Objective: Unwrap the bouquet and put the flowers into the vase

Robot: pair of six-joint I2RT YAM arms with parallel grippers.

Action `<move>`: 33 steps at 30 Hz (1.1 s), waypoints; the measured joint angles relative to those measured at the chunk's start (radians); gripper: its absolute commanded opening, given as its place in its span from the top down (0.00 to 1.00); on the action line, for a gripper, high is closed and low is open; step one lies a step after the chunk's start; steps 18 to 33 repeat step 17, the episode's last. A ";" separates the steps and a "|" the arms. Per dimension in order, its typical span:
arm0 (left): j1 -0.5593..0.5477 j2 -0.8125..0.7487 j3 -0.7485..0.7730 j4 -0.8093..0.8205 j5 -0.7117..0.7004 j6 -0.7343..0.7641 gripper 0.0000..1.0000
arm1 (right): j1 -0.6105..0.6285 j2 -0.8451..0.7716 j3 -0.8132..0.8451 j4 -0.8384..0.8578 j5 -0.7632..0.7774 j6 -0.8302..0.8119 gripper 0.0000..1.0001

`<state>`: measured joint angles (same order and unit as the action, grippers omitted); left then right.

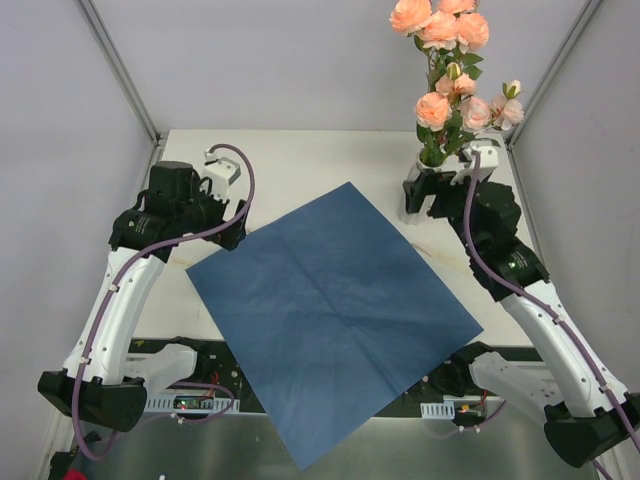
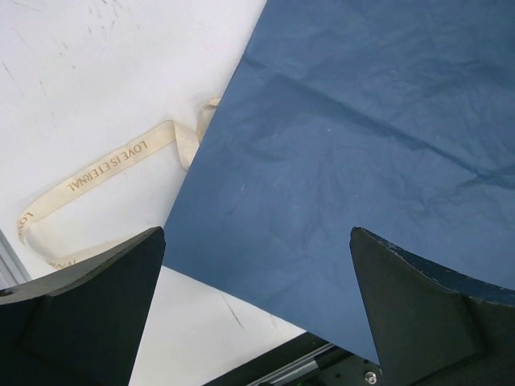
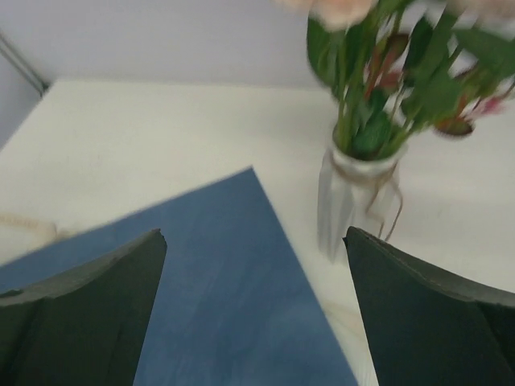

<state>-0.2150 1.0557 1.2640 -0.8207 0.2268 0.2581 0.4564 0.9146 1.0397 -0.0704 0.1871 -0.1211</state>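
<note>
The flowers [image 1: 447,70], peach-pink roses with green leaves, stand upright in the vase [image 3: 354,201] at the table's back right. The bouquet's wrapping is off them. Its blue paper [image 1: 335,320] lies spread flat across the middle of the table, and its cream ribbon [image 2: 121,157] lies loose beside the paper's left edge. My right gripper [image 1: 428,195] hangs open just in front of the vase and hides most of it from the top view; nothing is between its fingers [image 3: 96,314]. At the paper's left corner my left gripper [image 1: 215,215] is open and empty above the sheet's edge.
Grey walls and metal frame posts [image 1: 120,70] close in the white table [image 1: 290,160] on three sides. The blue paper overhangs the near edge, over the black rail [image 2: 298,362] between the arm bases. The flowers rise well above the table at the back right.
</note>
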 measured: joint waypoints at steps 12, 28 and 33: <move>0.000 0.002 -0.069 0.056 0.042 -0.089 0.01 | 0.113 -0.061 -0.082 -0.341 -0.034 0.090 0.04; 0.000 0.002 -0.116 0.066 0.054 -0.093 0.01 | 0.180 0.009 -0.075 -0.358 0.008 0.094 0.04; 0.000 0.002 -0.116 0.066 0.054 -0.093 0.01 | 0.180 0.009 -0.075 -0.358 0.008 0.094 0.04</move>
